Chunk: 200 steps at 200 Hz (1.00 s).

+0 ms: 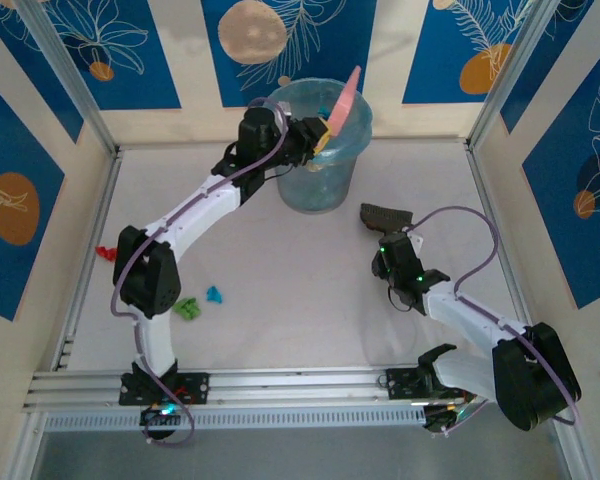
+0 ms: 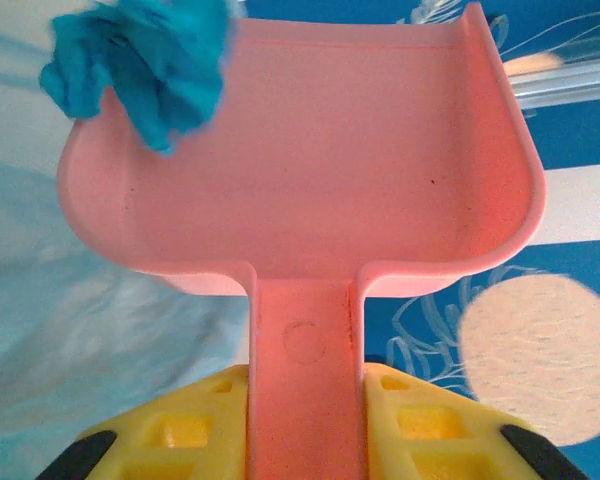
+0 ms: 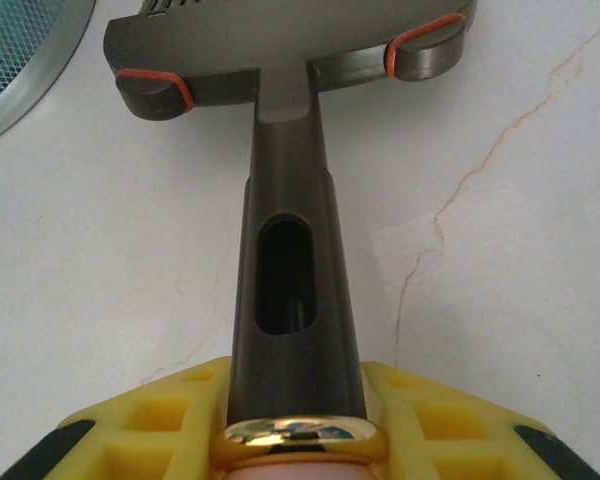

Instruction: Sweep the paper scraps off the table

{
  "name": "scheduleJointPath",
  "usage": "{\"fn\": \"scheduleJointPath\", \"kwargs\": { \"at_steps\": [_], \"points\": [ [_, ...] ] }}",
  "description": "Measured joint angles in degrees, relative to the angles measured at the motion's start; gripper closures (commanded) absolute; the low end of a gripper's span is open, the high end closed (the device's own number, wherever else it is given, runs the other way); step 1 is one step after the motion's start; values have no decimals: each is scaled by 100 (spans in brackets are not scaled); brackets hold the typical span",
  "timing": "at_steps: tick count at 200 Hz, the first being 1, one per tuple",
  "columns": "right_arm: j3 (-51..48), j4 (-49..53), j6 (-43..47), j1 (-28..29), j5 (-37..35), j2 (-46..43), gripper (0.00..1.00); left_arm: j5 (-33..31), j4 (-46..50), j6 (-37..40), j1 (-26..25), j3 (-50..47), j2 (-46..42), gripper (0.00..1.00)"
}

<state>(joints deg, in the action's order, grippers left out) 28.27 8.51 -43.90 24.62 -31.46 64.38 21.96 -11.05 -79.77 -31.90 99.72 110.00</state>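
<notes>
Paper scraps (image 1: 187, 308) lie on the tabletop (image 1: 280, 270): a red scrap (image 1: 105, 253) near the left rail, and a green and a blue scrap (image 1: 214, 294) close together beside the left arm. The left fingers (image 2: 180, 430) pinch the handle of the pink dustpan (image 2: 310, 170) from both sides. They hold it tipped over the translucent bin (image 1: 315, 180) at the far side, evidently so its load slides out. One blue wad (image 2: 140, 60) sits at the pan's lip, above the bin. The right fingers (image 3: 150, 420) are clamped on the handle of the dark brush (image 3: 280, 60). Its head rests on the tabletop near the bin, parked, I judge, while the pan is emptied. Emptying looks nearly done; the three loose scraps on the left call for another sweep.
</notes>
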Motion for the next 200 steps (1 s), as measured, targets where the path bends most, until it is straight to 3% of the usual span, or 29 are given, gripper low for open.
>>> {"fn": "scheduleJointPath", "kwargs": {
  "at_steps": [42, 119, 172, 200],
  "points": [
    [63, 0, 42, 0, 2, 116, 100, 57, -960, -402, 57, -9, -2, 100],
    [68, 2, 44, 0, -2, 153, 100, 120, -1609, -809, 114, -551, -267, 100],
    [87, 7, 44, 0, -9, 153, 100, 354, -1880, -798, 116, -1058, -817, 100],
    [87, 9, 46, 0, -24, 153, 100, 402, -1836, -380, 87, -1631, -1447, 100]
  ]
}}
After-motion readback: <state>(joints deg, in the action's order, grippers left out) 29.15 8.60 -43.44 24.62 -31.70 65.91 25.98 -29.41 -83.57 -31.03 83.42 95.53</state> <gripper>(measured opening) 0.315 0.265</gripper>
